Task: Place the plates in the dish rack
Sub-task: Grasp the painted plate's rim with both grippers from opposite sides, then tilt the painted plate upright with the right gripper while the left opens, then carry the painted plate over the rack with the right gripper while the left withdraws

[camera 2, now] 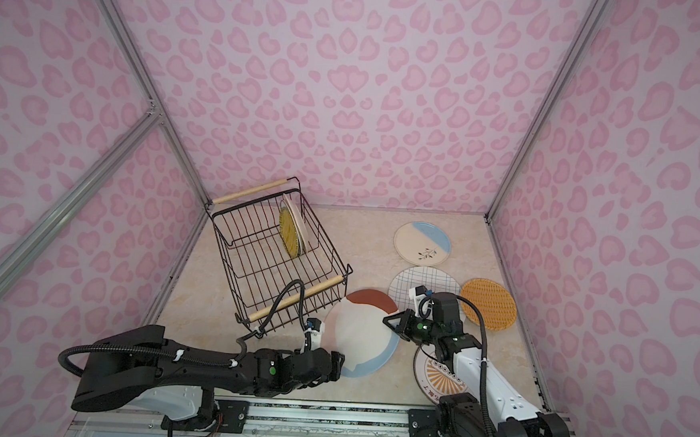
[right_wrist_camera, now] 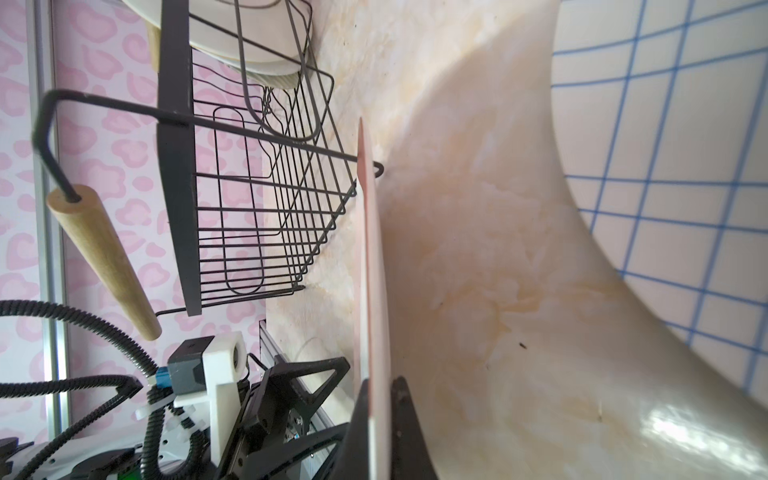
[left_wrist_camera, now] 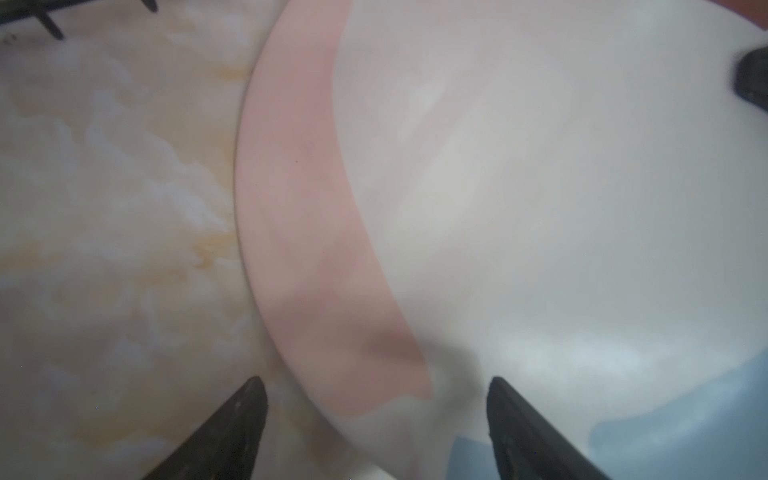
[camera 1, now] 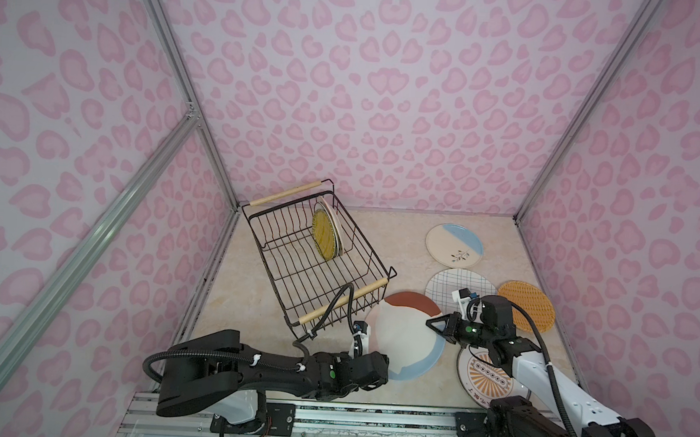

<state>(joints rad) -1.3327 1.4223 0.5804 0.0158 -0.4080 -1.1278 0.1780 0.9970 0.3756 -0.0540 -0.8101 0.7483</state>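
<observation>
The right gripper [camera 1: 431, 323] pinches the rim of the colour-blocked plate [camera 1: 399, 335] near the bench's [camera 1: 380, 238] front edge, just beside the rack [camera 1: 371, 287], while the left gripper [left_wrist_camera: 376, 380], spread wide, straddles its near-left rim.

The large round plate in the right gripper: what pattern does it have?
Colour-blocked plate: white centre, rust-red, pink and light-blue rim patches; clearest in a top view.

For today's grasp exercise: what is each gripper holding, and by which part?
The right gripper pinches the colour-blocked plate by its rim; the left gripper is open, holding nothing.
</observation>
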